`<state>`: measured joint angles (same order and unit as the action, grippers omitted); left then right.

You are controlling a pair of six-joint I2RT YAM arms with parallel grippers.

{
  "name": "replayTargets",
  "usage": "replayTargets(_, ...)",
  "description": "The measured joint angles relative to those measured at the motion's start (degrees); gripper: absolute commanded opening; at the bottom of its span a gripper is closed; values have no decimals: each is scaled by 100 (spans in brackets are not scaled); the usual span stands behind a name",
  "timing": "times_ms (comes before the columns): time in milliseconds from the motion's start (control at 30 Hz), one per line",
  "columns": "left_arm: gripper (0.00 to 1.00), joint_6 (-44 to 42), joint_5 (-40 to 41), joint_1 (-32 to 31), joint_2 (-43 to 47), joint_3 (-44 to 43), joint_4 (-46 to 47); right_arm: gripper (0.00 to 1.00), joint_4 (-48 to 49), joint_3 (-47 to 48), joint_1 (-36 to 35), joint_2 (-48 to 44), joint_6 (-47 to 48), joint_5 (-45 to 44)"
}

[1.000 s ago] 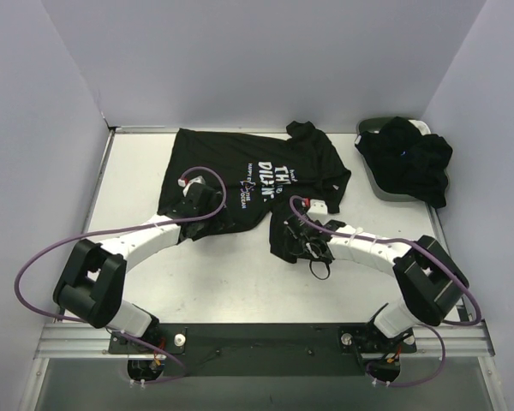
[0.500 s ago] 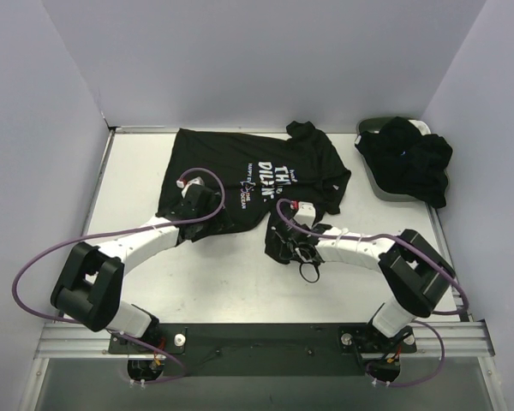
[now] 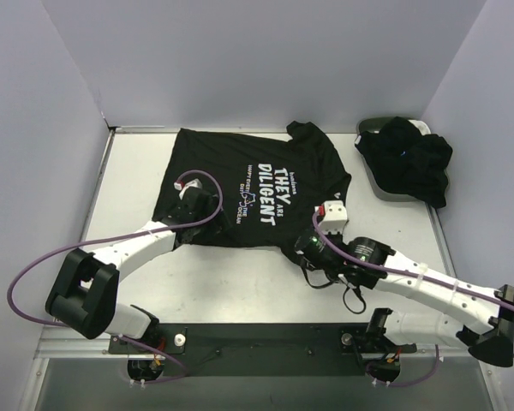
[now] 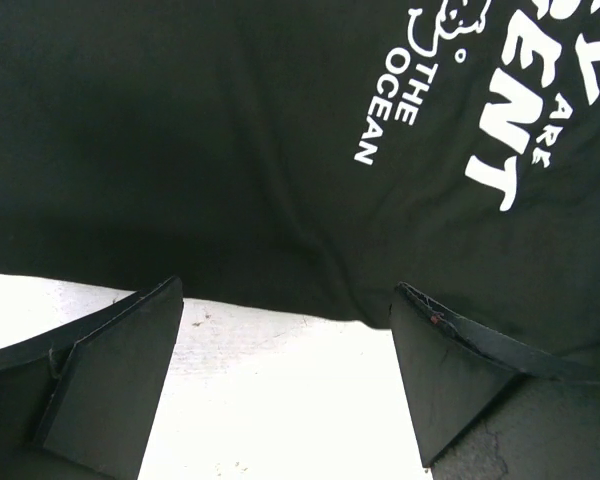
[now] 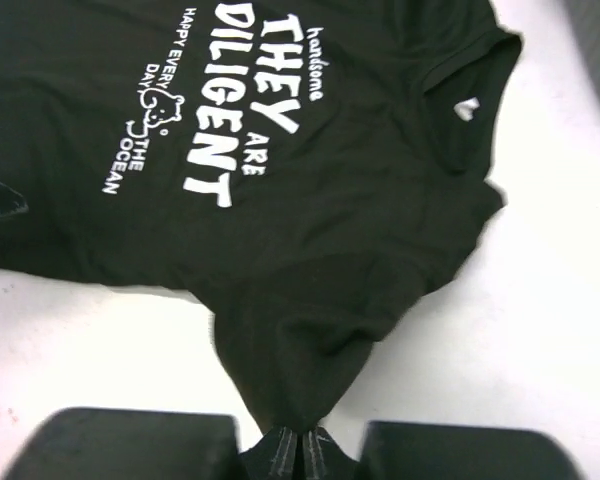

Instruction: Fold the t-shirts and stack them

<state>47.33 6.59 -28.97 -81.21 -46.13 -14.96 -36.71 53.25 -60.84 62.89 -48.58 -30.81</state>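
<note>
A black t-shirt (image 3: 231, 167) with white lettering lies spread flat in the middle of the table, print up (image 5: 230, 120). My right gripper (image 3: 300, 251) (image 5: 302, 440) is shut on a bunched corner of it at its near right edge, and the cloth is drawn taut toward the jaws. At the shirt's near left edge my left gripper (image 3: 212, 226) (image 4: 288, 300) stands open, low over the table, with only bare tabletop between its fingers (image 4: 110, 370). Its black edge (image 4: 280, 200) lies just ahead of them. More black t-shirts (image 3: 411, 158) are heaped at the far right.
A dark oval basket (image 3: 371, 128) at the back right holds the heap, which spills over its rim. Purple-grey walls close in the table's left, back and right sides. White tabletop (image 3: 231, 282) shows between the shirt and the arm bases.
My right gripper has shut on the crumpled near part of the lettered shirt and drawn it to the near right, spreading the shirt flat. The left gripper has barely moved.
</note>
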Motion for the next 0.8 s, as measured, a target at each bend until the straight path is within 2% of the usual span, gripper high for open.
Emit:
replayTargets(67,94,2,-4,0,22,28,20,73,-341,31,-70,-254,-46,-76)
replayTargets(100,94,0,-24,0,31,44,31,92,-476,20,-76,-289,-61,-92)
replayTargets(133,94,0,-46,0,31,55,33,99,-579,-13,-87,-291,-83,-105)
replayTargets(367,94,0,-105,0,44,101,72,100,-1003,-302,-256,131,-337,-223)
replayTargets(567,94,-2,-118,0,92,103,66,100,-1005,-308,-149,240,-402,-455)
replayTargets(800,93,-13,-122,-122,94,103,11,99,26,-859,492,647,-70,-103)
